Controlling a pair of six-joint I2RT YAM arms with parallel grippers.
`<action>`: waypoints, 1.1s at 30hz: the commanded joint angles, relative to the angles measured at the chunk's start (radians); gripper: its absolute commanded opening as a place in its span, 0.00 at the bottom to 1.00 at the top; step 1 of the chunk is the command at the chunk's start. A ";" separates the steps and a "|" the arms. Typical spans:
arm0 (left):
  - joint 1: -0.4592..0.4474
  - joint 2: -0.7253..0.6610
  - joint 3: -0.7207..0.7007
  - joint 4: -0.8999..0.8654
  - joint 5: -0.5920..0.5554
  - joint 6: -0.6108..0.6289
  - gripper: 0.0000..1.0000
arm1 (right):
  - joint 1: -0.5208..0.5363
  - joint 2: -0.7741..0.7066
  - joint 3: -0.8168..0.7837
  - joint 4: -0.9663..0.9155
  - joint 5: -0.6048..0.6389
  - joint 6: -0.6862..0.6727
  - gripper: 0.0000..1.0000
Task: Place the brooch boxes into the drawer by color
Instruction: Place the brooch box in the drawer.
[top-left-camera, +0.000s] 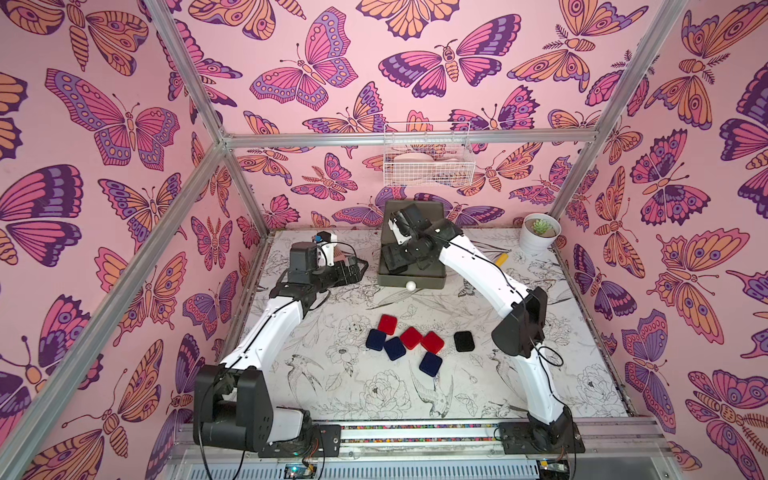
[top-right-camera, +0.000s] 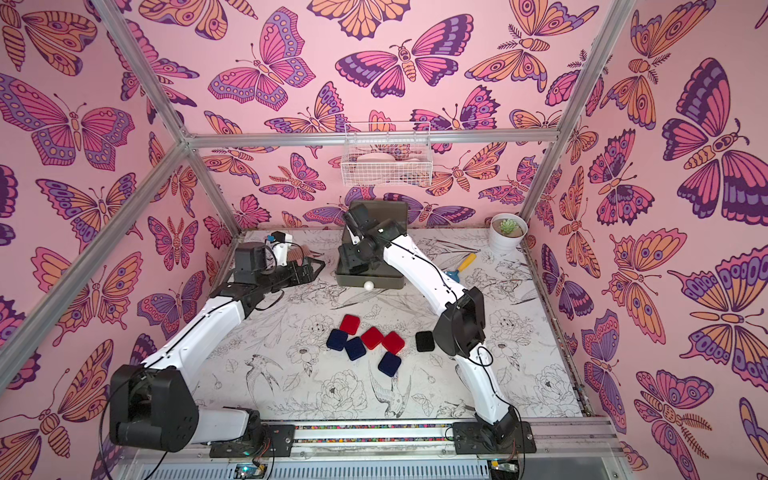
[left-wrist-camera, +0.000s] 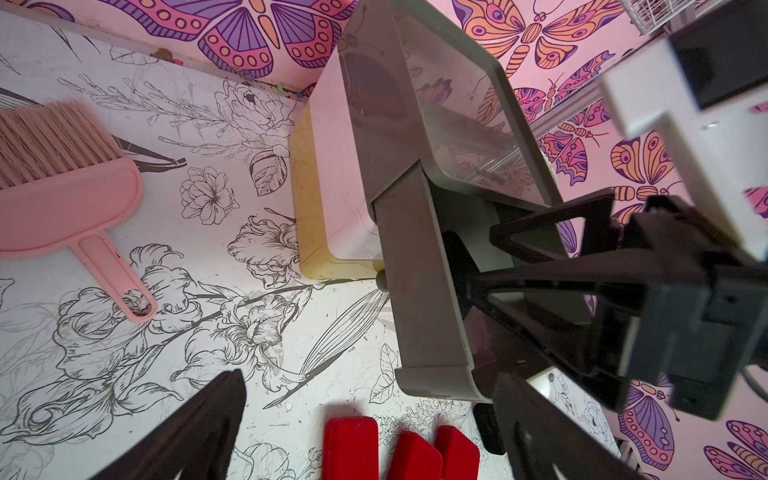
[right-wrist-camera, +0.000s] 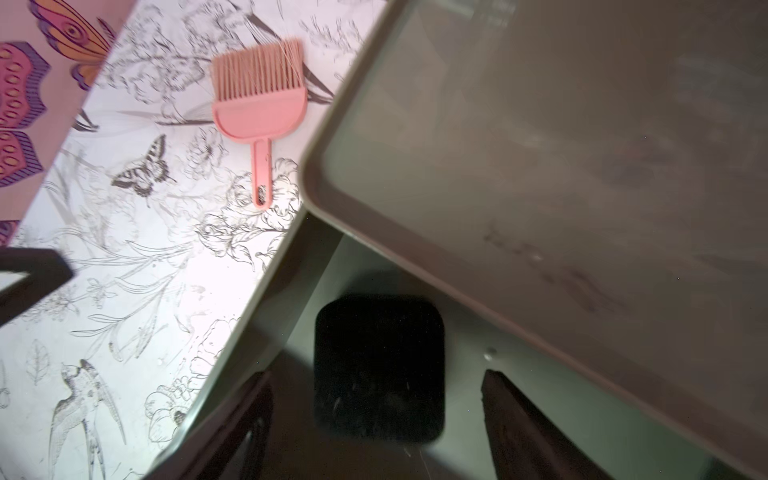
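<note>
Black velvety brooch box (right-wrist-camera: 378, 365) lies flat on the floor of the pulled-out dark grey top drawer (top-left-camera: 432, 280), near the front. The right gripper (top-left-camera: 394, 261) hangs over it. In the right wrist view the fingers are spread with a gap on each side of the box, so nothing is gripped.

The left gripper (top-left-camera: 353, 266) hovers just beside the chest on its left. Its fingers are wide apart and empty.

Seven boxes sit on the table in front of the chest:
- second black box (top-left-camera: 464, 341), on its own near the right arm's elbow
- red boxes (top-left-camera: 411, 337), three, in a loose cluster with the blue ones
- navy boxes (top-left-camera: 395, 348), three, some touching edge to edge with the reds

My read on the step: this is the drop-off of the first black box, so black goes in the grey tier. That makes one of eight stowed.

Next move, as I see it:
- Raise the right gripper straight up, clear of the drawer rim and the chest top, before swinging away.
- Go for the lone black box. It has open space around it, so a top-down pinch looks easy.
- The white and yellow tiers look shut in the left wrist view. The open grey drawer overhangs them, so it probably needs closing before those open.
- The clustered reds and navies may need separating before a clean grasp.
</note>
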 joint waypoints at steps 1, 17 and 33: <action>-0.003 0.005 0.028 -0.013 0.013 0.007 1.00 | 0.000 -0.133 -0.077 0.072 0.033 -0.018 0.84; -0.018 0.033 0.070 -0.028 0.075 0.068 1.00 | -0.100 -0.746 -0.934 0.134 0.308 0.164 0.85; -0.029 0.059 0.071 -0.027 0.064 0.060 1.00 | -0.099 -0.726 -1.359 0.197 0.005 0.230 0.86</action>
